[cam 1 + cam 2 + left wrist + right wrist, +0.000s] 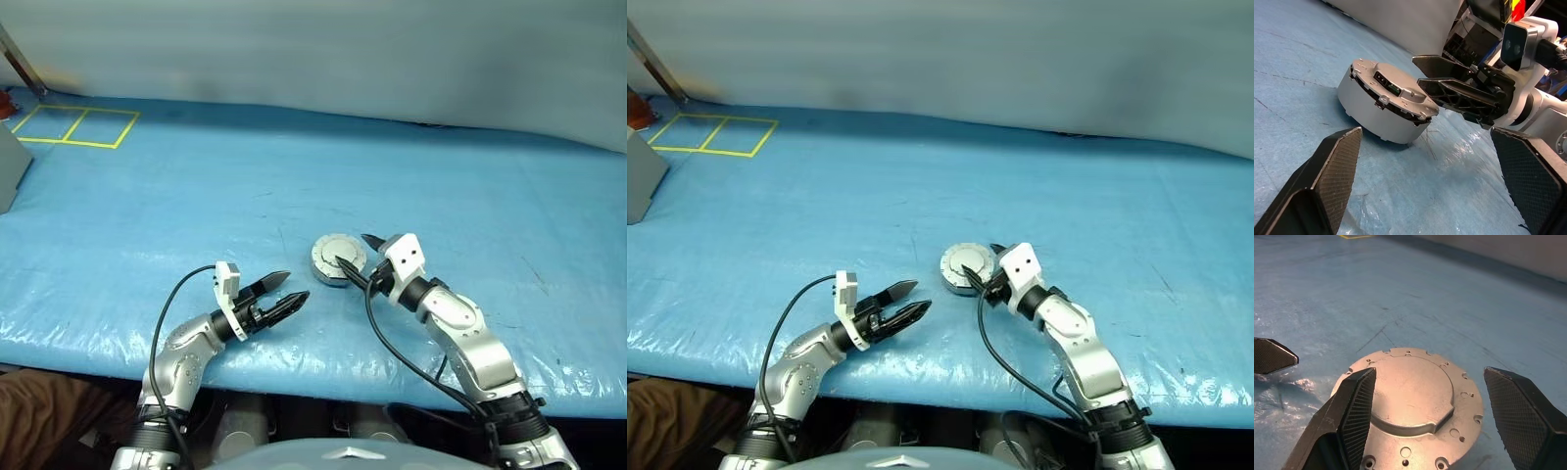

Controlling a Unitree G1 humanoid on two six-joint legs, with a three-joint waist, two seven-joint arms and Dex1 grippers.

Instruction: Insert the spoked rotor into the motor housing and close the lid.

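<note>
Blue tarpaulin point(411, 176) is covering the whole table in front of me, with yellow tape squares point(73, 125) lying at its far left corner. Near the front edge the motor housing point(336, 260) is sitting with its pale grey lid point(1413, 391) on top, not fully shut. I am seeing my right gripper point(355, 252) hovering over it, jaws spread wide and holding nothing. My left gripper point(286, 292) is waiting just beside it, jaws gaping and empty.
</note>
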